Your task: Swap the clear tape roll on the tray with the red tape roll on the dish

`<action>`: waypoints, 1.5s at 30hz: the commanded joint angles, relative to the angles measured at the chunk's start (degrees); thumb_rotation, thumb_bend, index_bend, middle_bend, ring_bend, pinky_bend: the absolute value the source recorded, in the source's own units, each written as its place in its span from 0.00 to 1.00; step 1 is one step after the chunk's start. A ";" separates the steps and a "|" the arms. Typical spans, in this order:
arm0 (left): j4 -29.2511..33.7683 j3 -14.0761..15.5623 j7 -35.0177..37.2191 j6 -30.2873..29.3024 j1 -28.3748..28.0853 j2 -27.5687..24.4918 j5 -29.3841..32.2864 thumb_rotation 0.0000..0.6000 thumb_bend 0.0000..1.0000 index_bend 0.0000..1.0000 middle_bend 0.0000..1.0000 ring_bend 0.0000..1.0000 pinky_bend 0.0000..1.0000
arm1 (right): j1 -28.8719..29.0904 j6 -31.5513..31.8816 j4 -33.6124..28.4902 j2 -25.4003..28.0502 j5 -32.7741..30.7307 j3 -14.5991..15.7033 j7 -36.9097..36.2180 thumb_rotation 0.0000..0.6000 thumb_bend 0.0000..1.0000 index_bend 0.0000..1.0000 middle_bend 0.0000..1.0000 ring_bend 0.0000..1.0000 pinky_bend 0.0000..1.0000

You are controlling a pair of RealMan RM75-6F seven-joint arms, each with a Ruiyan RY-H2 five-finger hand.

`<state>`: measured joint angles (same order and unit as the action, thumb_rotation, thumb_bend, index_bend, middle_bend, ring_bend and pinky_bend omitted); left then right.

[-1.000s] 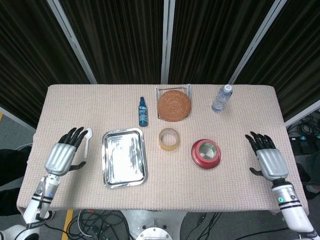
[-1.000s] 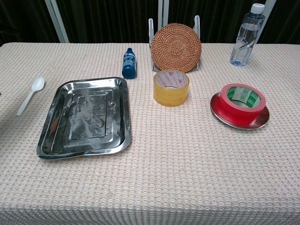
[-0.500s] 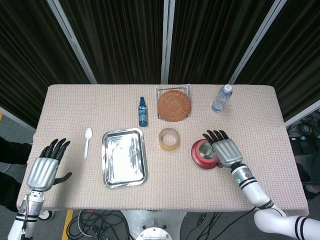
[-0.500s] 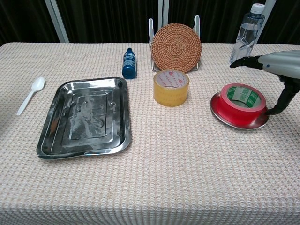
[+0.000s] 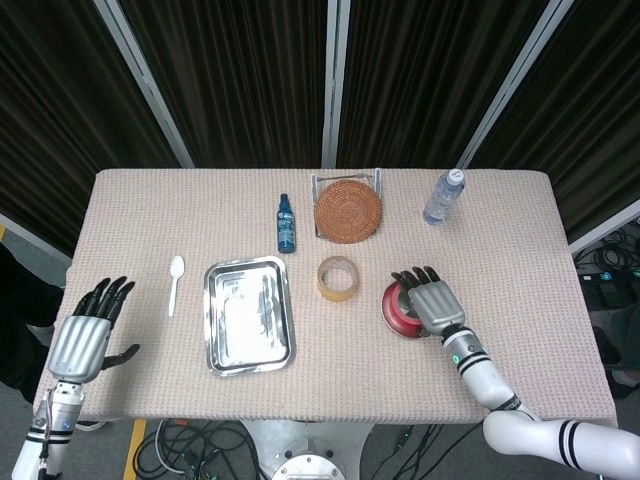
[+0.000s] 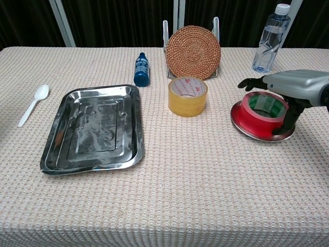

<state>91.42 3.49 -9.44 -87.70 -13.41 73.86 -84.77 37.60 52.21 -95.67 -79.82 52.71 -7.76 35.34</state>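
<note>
The red tape roll (image 6: pixel 258 116) lies flat in a small metal dish (image 6: pixel 255 135) at the right. My right hand (image 6: pixel 295 85) hovers flat over the roll with fingers stretched out; its thumb hangs down by the roll's right side and holds nothing. From the head view this right hand (image 5: pixel 430 298) covers most of the red tape roll (image 5: pixel 393 313). The clear tape roll (image 6: pixel 187 96) sits on the cloth at mid-table, right of the bare steel tray (image 6: pixel 94 126). My left hand (image 5: pixel 84 338) hangs open over the table's front left corner.
A white spoon (image 6: pixel 33 104) lies left of the tray. Behind stand a small blue bottle (image 6: pixel 141 69), a woven coaster in a wire rack (image 6: pixel 193 50) and a water bottle (image 6: pixel 268 38). The beige cloth (image 6: pixel 195 185) covers the table.
My right hand swung in from the table's right edge and now sits over the red tape roll. My left hand drew back toward the front left corner, away from the spoon.
</note>
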 commanded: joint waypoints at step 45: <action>-4.86 -3.29 8.42 1.14 5.22 -0.38 -1.76 1.00 0.11 0.07 0.06 0.01 0.16 | 9.88 1.98 -7.79 -9.14 3.17 2.29 6.96 1.00 0.12 0.08 0.29 0.27 0.28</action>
<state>86.61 0.24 -1.06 -86.54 -8.23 73.44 -86.52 47.16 54.62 -103.22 -89.14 56.25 -5.62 42.39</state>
